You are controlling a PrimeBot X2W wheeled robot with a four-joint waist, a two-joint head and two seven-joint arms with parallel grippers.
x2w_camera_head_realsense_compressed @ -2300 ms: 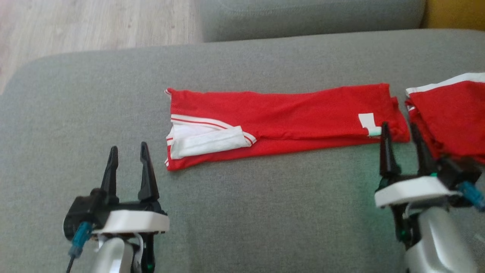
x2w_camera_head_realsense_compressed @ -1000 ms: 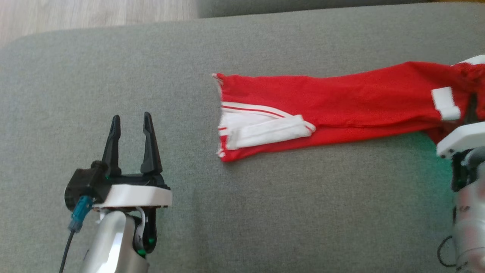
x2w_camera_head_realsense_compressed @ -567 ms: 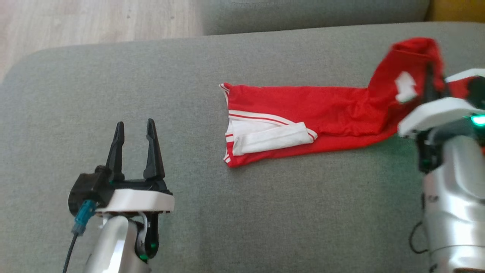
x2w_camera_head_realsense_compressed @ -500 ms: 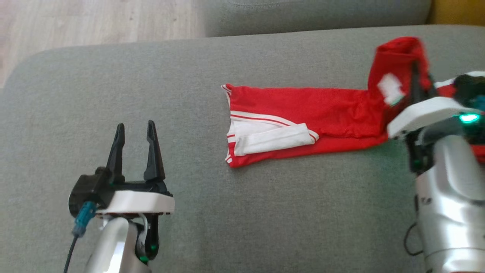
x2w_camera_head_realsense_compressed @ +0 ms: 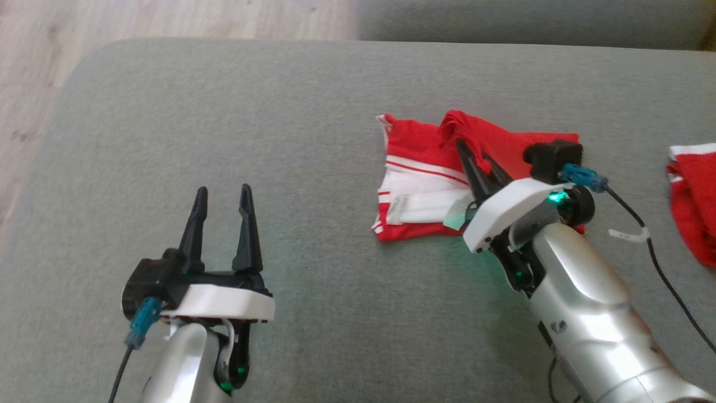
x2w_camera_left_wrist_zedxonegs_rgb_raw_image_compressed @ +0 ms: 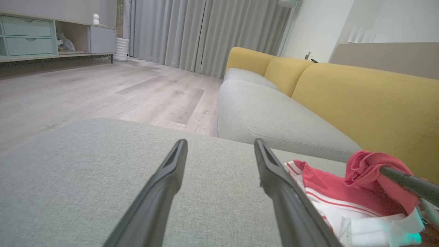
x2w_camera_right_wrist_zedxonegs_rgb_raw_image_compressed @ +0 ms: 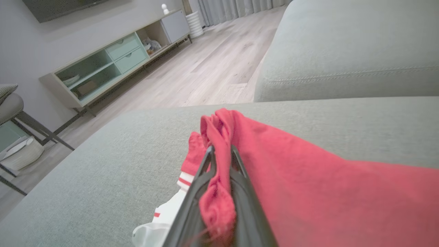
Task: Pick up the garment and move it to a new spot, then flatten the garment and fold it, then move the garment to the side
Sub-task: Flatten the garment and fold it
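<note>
Right pincer (x2w_camera_head_realsense_compressed: 472, 154) grips one end of the red garment (x2w_camera_head_realsense_compressed: 417, 159) over the grey sofa cushion (x2w_camera_head_realsense_compressed: 224, 112)
The right pincer is closed on a bunched red end of the garment and holds it lifted above the other part, whose white-striped end lies flat on the cushion, right of the middle. The left pincer (x2w_camera_head_realsense_compressed: 222, 191) is open and holds nothing, near the front edge, well apart from the garment. Another red cloth (x2w_camera_head_realsense_compressed: 693, 190) lies further right on the cushion

The garment (x2w_camera_head_realsense_compressed: 419, 146) is red with white stripes, the cushion (x2w_camera_head_realsense_compressed: 268, 117) grey, the backrest (x2w_camera_left_wrist_zedxonegs_rgb_raw_image_compressed: 360, 99) mustard yellow.
</note>
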